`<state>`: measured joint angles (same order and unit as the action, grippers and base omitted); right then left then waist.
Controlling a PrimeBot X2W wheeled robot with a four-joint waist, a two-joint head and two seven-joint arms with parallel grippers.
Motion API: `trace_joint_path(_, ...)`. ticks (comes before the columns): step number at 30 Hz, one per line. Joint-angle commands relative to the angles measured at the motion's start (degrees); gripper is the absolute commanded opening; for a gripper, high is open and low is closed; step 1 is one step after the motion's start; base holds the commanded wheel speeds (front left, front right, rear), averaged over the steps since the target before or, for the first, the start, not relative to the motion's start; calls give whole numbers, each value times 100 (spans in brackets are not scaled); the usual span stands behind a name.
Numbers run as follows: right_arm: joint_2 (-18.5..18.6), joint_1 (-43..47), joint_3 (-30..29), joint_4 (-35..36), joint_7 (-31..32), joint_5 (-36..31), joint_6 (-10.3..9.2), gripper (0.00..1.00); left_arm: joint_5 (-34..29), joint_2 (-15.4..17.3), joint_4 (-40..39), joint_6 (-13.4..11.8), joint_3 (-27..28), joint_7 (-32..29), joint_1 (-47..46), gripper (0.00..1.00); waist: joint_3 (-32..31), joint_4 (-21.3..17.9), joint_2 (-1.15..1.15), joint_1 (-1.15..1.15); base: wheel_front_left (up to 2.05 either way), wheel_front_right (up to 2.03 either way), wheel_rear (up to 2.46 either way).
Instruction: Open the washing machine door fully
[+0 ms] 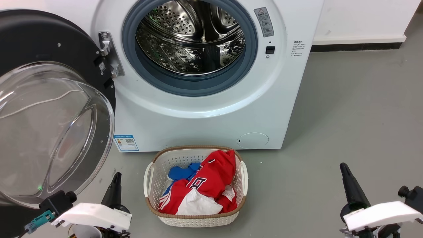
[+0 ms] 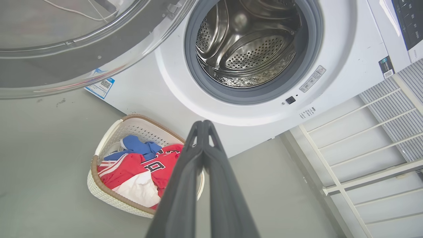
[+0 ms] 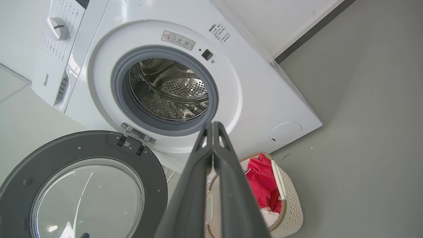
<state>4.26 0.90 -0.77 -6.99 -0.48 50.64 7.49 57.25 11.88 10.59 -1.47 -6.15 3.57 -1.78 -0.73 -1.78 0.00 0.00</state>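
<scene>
The washing machine door (image 1: 49, 109) stands swung wide open to the left of the white machine (image 1: 211, 112), its black ring and clear glass bowl facing me; it also appears as the door (image 3: 82, 185) and the door (image 2: 66, 43). The steel drum (image 1: 191, 36) is exposed. My left gripper (image 1: 115, 180) is shut, low at the lower left just below the door's bowl, holding nothing; its closed fingers (image 2: 201, 132) point at the machine. My right gripper (image 1: 345, 172) is shut and empty at the lower right, far from the door, fingers (image 3: 213, 132) pressed together.
A white woven laundry basket (image 1: 195, 218) with red, blue and white clothes sits on the grey floor directly before the machine, between my arms. A white slatted rack (image 2: 363, 148) stands beside the machine. Open floor (image 1: 357, 115) lies to the right.
</scene>
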Motion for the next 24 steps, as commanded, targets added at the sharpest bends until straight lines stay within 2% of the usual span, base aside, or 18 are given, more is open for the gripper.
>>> trace_joint_path(1,46,-175,-16,38,9,167,1,0,134,2,-39,58,82,-33,-173,0,1,3,0,0,0,0,0)
trace_joint_path(24,56,-378,-121,-226,183,1710,1,0,1386,-304,95,374,491,-369,-289,0,27,53,0,0,0,0,0)
